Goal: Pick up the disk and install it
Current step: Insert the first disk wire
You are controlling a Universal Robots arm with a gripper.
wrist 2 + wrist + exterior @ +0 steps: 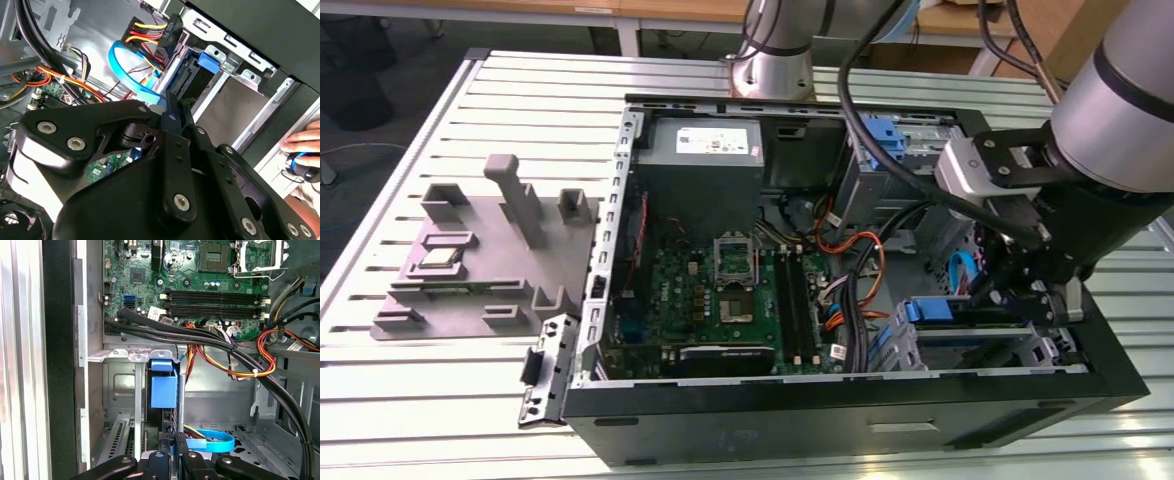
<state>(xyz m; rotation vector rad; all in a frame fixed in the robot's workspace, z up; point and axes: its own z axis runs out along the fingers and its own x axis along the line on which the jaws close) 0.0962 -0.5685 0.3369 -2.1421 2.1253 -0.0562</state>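
Blue-framed disk (pixel 163 390) stands on edge in the drive bay (pixel 120 385) at the case's (pixel 854 415) front corner. Gripper (pixel 172 447) is shut, fingertips against its rear edge; insertion appears under way. Full seating calls for a straight push along the bay rails.

Bright even overhead light, glare on the slatted table (pixel 400 400) at the lower frame edge, case interior shadowed, near gripper linkage soft-focused
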